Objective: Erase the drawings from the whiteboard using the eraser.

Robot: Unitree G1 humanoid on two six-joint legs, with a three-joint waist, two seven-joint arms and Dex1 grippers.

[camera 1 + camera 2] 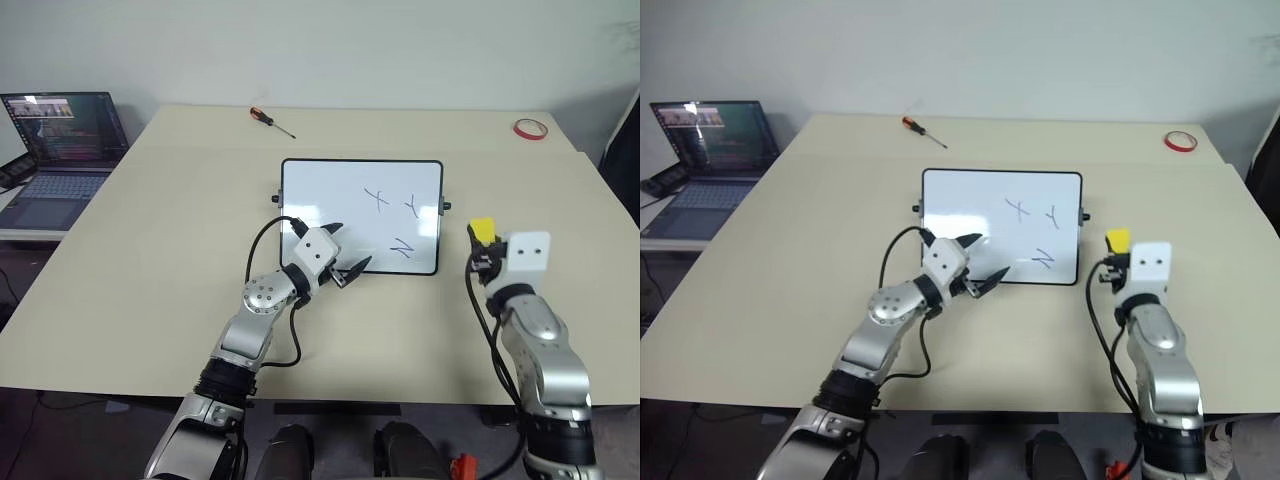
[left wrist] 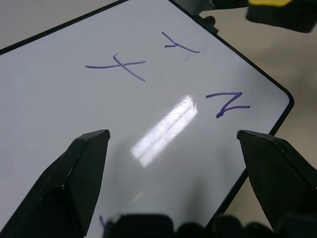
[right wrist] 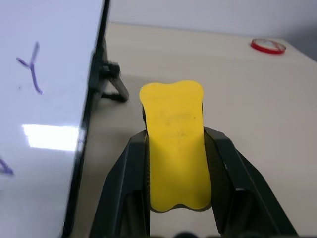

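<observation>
The whiteboard [image 1: 340, 195] lies mid-table, black-framed, with side knobs. The drawings are blue marks on its right half: an x [image 1: 377, 199], a Y [image 1: 412, 205] and an N-like mark [image 1: 402, 247]. My left gripper [image 1: 341, 250] is open over the board's near left part, its fingertips [image 2: 91, 144] spread wide above the white surface. My right gripper [image 3: 176, 148] hovers just right of the board's right edge, shut on the yellow eraser [image 1: 482, 229], which sticks out beyond the fingers.
A red tape ring [image 1: 530, 128] lies at the far right of the table. A screwdriver [image 1: 271, 120] with an orange handle rests at the far middle. An open laptop [image 1: 62, 150] stands on a side surface to the left.
</observation>
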